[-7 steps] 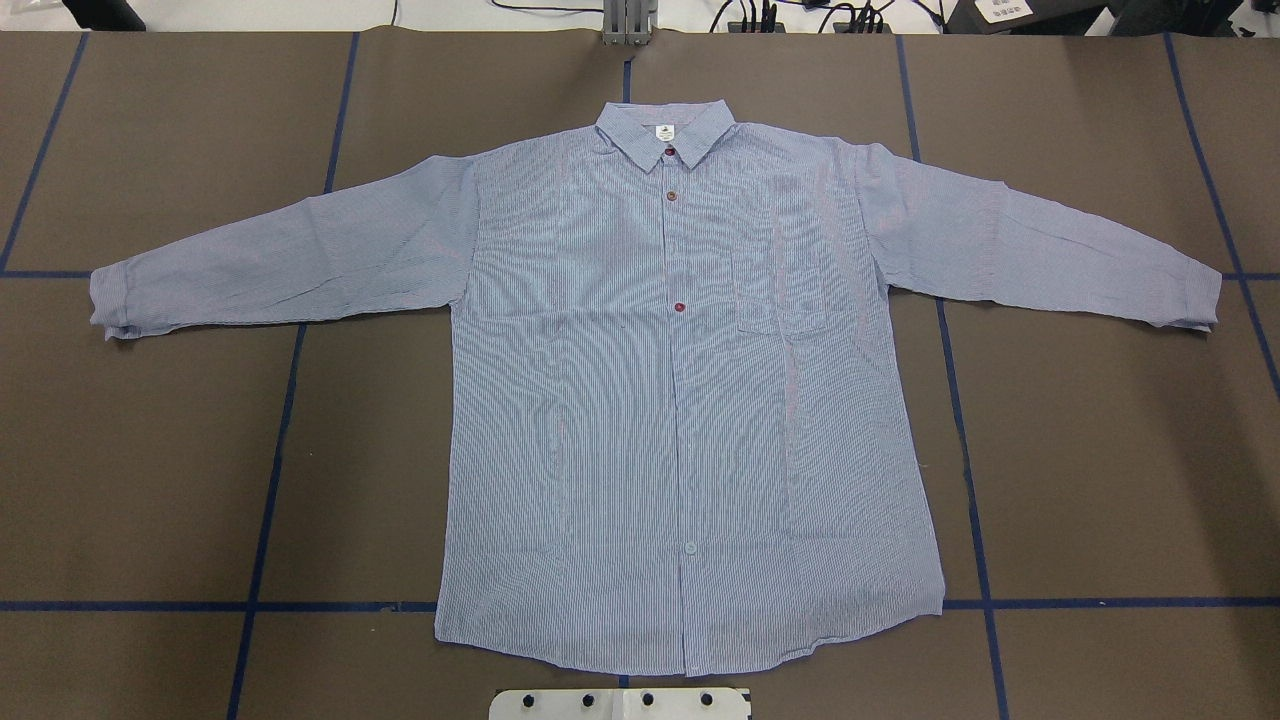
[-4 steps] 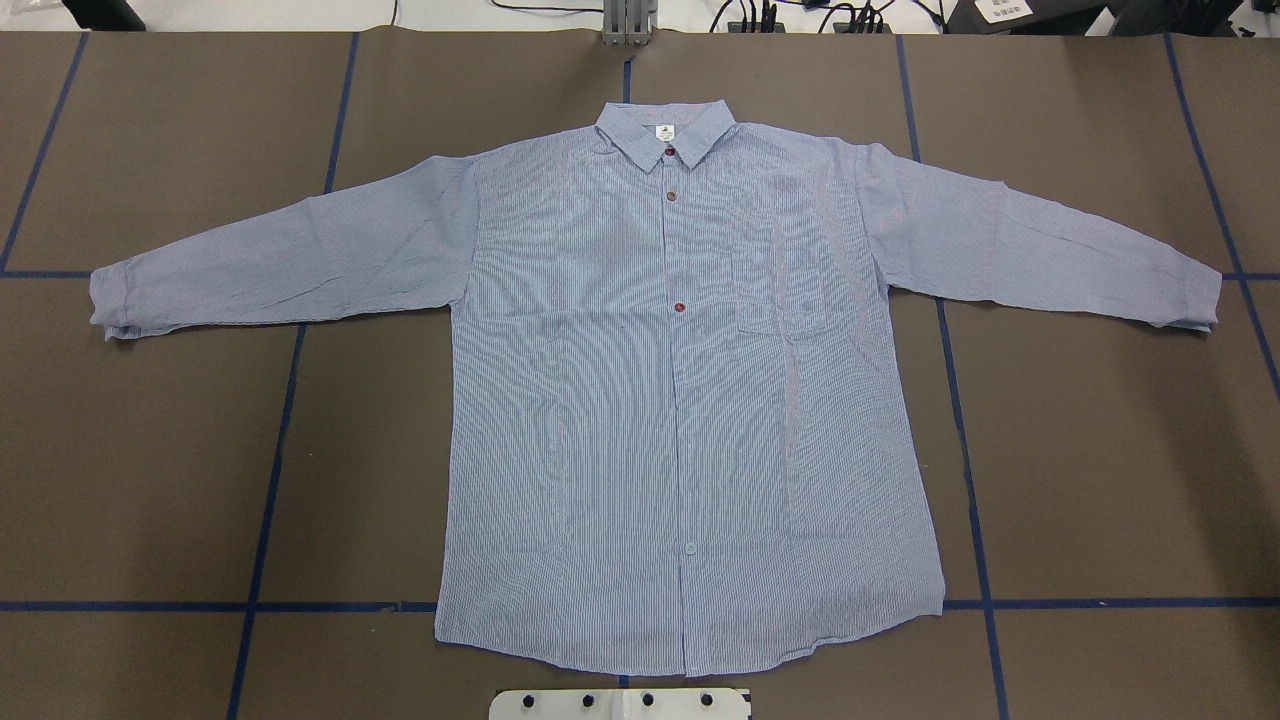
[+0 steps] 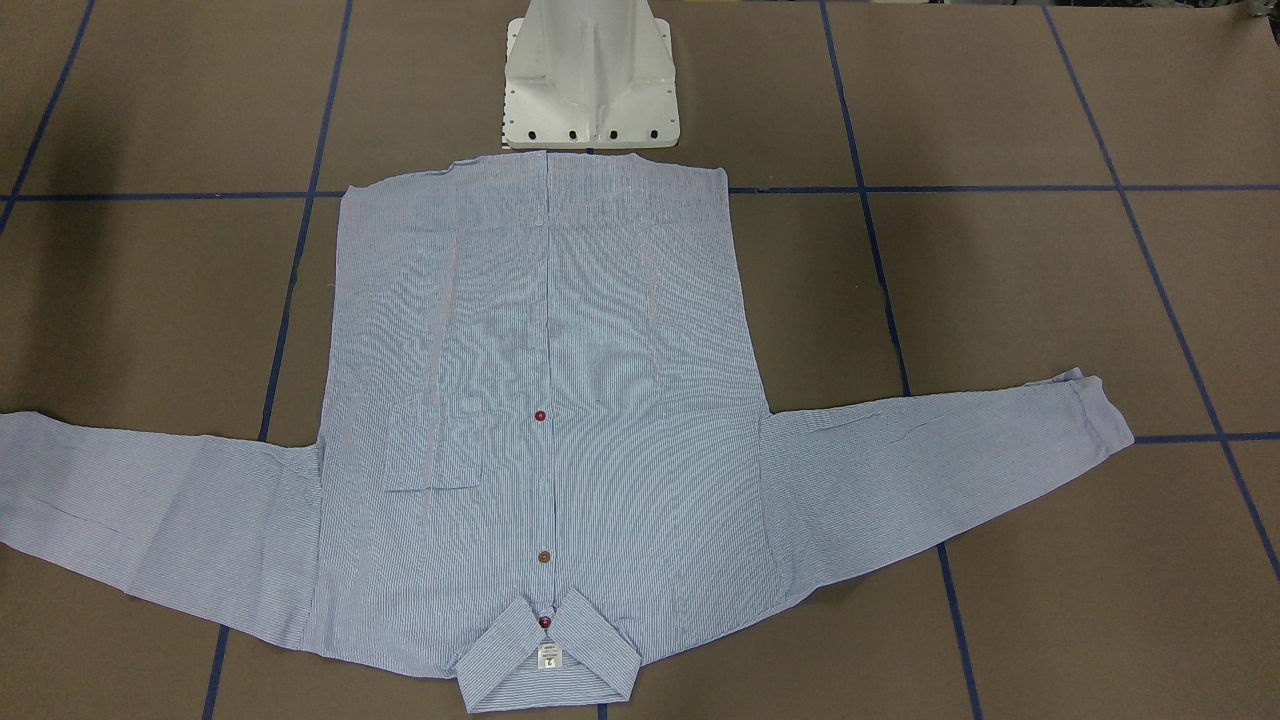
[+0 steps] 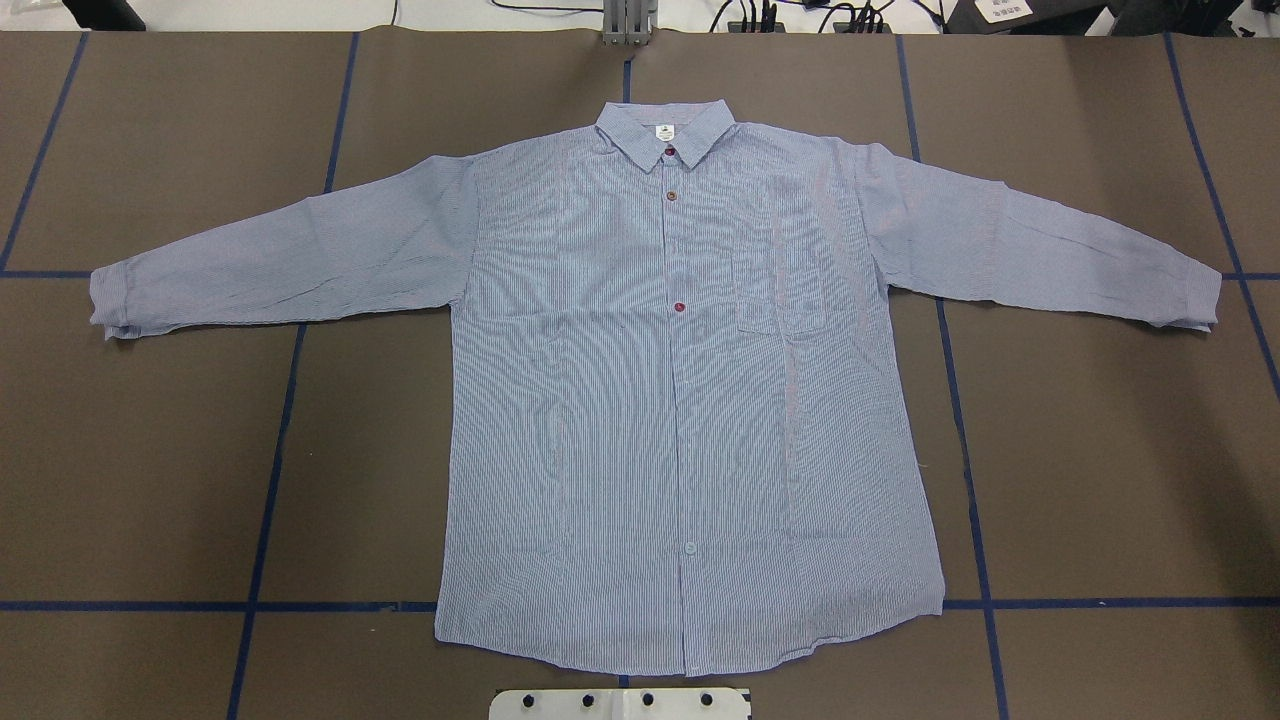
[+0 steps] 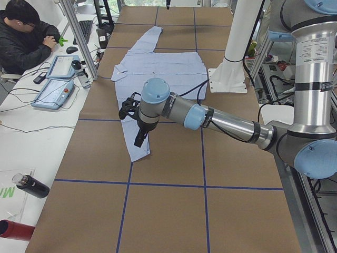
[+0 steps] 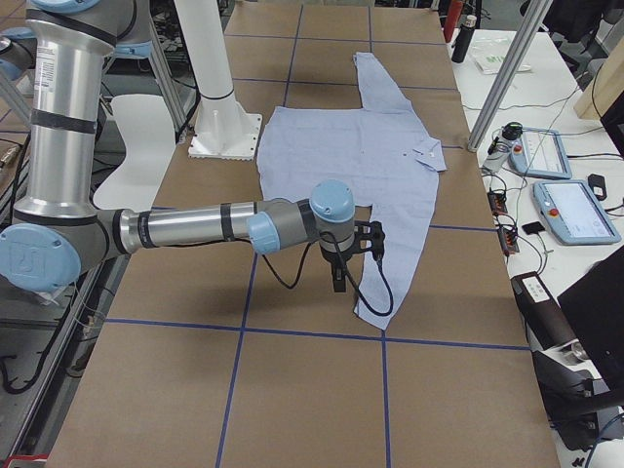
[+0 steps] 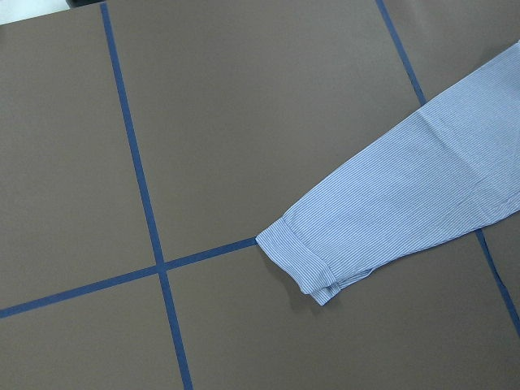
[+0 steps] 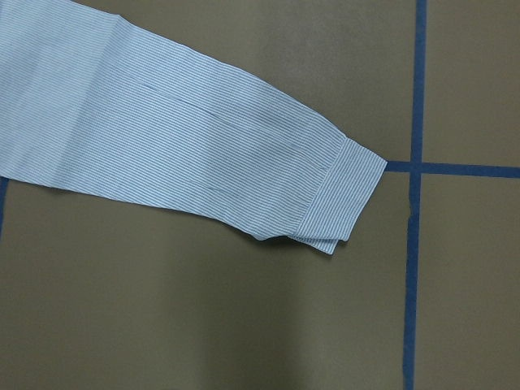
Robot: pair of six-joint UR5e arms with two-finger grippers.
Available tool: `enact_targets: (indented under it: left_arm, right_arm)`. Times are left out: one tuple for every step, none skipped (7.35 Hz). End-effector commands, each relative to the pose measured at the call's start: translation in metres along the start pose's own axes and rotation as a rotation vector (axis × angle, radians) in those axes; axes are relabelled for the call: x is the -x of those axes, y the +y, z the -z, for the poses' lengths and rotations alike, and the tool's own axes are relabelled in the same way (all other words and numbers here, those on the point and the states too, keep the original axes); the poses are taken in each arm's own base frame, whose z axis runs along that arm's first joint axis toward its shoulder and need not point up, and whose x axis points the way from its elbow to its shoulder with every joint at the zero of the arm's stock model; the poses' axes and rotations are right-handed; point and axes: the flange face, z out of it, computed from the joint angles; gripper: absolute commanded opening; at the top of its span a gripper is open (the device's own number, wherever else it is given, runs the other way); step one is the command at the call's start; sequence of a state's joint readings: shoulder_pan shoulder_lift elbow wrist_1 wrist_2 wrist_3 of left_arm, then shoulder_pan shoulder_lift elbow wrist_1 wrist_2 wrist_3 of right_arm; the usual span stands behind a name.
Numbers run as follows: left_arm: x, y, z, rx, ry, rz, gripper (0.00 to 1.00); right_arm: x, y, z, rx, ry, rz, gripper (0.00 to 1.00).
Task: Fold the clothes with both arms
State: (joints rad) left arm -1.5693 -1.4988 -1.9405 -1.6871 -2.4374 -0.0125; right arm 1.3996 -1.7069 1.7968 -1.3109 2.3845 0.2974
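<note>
Light-blue striped button-up shirt (image 4: 620,420) is spread flat, front up, on the brown table (image 4: 150,450). Black two-finger left gripper (image 5: 140,139) and right gripper (image 6: 338,278) are held over the cuffs (image 7: 301,264); open or closed can't be told. Both cuff layers are best pinched together.

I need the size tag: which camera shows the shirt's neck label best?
The exterior front-facing view: the neck label lies nearest that camera, between the collar flaps. The overhead exterior view shows it smaller. In the side views it is too small to make out; each wrist view shows only a sleeve cuff.
</note>
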Motion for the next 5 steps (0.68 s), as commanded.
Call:
enact_targets:
  left_arm:
    - [0.0,0.0,0.0,-0.001,0.0,-0.003,1.0]
    - [0.0,0.0,0.0,-0.001,0.0,-0.006,1.0]
    - [-0.001,0.0,0.001,-0.003,0.0,-0.009,1.0]
    - [-0.001,0.0,0.001,-0.002,0.0,-0.006,1.0]
    - [-0.001,0.0,0.001,-0.002,0.0,-0.006,1.0]
  right_arm:
    - [-0.023,-0.021,-0.06,-0.033,-0.001,0.091,0.99]
    - [-0.03,-0.035,-0.078,-0.041,-0.008,0.112,0.99]
    - [-0.022,-0.044,-0.089,-0.032,0.002,0.137,0.97]
    - [-0.014,-0.045,-0.101,-0.027,0.04,0.162,0.96]
    - [-0.01,-0.043,-0.112,-0.016,0.058,0.177,0.95]
